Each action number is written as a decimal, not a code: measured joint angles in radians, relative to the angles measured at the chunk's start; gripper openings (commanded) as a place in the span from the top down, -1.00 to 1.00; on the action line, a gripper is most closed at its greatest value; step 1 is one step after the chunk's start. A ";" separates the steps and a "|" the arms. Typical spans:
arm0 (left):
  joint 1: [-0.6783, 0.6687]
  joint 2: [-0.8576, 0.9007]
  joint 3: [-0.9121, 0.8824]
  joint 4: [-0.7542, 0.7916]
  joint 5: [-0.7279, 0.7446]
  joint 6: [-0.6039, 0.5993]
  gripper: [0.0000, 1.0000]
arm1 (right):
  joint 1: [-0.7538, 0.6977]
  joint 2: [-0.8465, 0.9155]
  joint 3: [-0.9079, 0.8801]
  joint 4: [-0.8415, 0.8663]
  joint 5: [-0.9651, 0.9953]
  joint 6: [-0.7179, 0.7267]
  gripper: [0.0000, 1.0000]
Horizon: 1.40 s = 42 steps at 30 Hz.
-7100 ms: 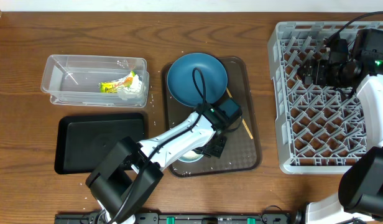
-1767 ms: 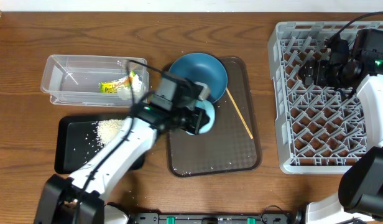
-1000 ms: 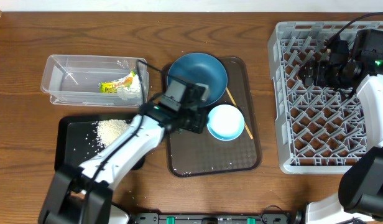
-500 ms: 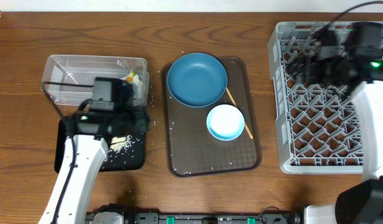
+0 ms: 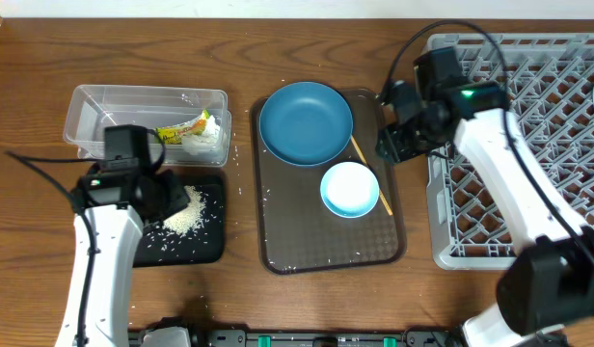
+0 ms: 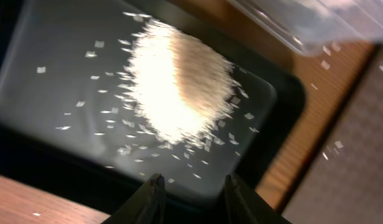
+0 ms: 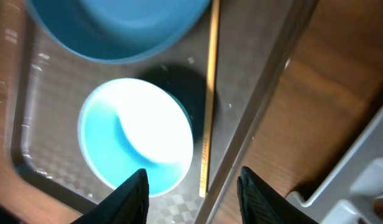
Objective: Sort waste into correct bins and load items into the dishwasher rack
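Note:
The light-blue bowl (image 5: 350, 189) sits upright on the brown serving tray (image 5: 331, 253), below the dark-blue dish (image 5: 305, 120). The thin wooden stick (image 5: 370, 175) lies along the bowl's right side. My right gripper (image 5: 391, 146) is open and empty above the tray's right edge; in the right wrist view (image 7: 194, 180) it hovers over the bowl (image 7: 135, 143) and stick (image 7: 209, 93). My left gripper (image 5: 167, 196) is open and empty over the black tray (image 5: 114, 253), above the rice pile (image 6: 179, 81). The wrapper (image 5: 181, 130) and tissue (image 5: 208, 145) lie in the clear tub (image 5: 104, 106). No white bowl or cup shows.
The grey rack (image 5: 528, 193) fills the right side, and its corner (image 7: 359, 186) shows in the right wrist view. Loose rice grains are scattered on the black tray (image 6: 48, 93) and on the wood beside the tub (image 6: 316, 25). The tray's raised rim (image 7: 266, 106) runs beside the stick.
My left arm tipped rice into the black tray, set the light-blue bowl on the brown tray and swung back left. My right arm came off the rack to the tray's right edge.

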 measured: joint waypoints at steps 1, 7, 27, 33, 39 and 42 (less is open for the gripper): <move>0.021 0.005 0.000 0.003 -0.003 -0.006 0.29 | 0.003 0.019 0.000 -0.003 0.009 0.005 0.18; 0.131 0.045 0.000 0.030 -0.013 -0.016 0.26 | 0.005 0.116 0.000 -0.013 0.037 0.042 0.34; 0.208 0.351 0.000 0.184 -0.016 -0.017 0.24 | 0.058 0.252 0.000 -0.023 0.048 0.071 0.83; 0.208 0.378 0.000 0.264 -0.015 -0.017 0.24 | 0.058 0.252 0.000 -0.022 0.048 0.071 0.88; 0.208 0.380 0.000 0.359 0.025 -0.017 0.21 | 0.058 0.252 0.000 -0.020 0.048 0.071 0.89; 0.208 0.380 0.000 0.401 0.061 -0.017 0.19 | 0.058 0.252 0.000 -0.021 0.049 0.071 0.91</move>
